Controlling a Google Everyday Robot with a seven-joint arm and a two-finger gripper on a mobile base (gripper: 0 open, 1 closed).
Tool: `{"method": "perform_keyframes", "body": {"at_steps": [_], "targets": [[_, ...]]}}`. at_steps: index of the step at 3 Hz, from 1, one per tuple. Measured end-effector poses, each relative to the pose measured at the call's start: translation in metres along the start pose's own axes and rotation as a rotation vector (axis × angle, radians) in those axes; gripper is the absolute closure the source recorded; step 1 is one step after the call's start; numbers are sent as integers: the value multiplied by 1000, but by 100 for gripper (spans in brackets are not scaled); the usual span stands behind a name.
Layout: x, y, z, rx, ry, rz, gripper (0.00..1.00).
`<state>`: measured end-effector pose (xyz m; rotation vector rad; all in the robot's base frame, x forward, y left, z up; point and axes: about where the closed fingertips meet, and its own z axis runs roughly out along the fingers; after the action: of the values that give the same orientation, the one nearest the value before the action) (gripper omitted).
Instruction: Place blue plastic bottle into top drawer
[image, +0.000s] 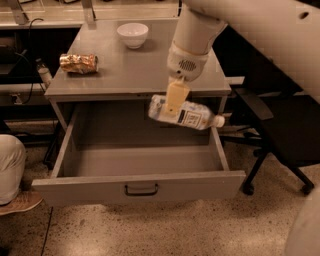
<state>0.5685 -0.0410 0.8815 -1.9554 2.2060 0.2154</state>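
Note:
The blue plastic bottle (192, 115) lies sideways in the air, its white cap pointing right, held above the open top drawer (140, 165). My gripper (173, 106) hangs from the white arm and is shut on the bottle's left half, over the right part of the drawer's cavity. The drawer is pulled fully out, grey inside, with a dark handle (141, 189) at the centre of its front panel. Nothing shows inside the drawer.
On the grey cabinet top (150, 65) sit a white bowl (132, 34) at the back and a crumpled gold foil packet (78, 63) at the left. A black office chair (280, 135) stands to the right. A person's leg and shoe (12, 180) are at the left.

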Motion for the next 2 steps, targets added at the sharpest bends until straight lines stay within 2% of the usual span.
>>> {"method": "perform_keyframes", "body": {"at_steps": [1, 2], "targets": [[-24, 16, 38, -41, -42, 18, 100], [-41, -2, 75, -3, -87, 84, 100]]}}
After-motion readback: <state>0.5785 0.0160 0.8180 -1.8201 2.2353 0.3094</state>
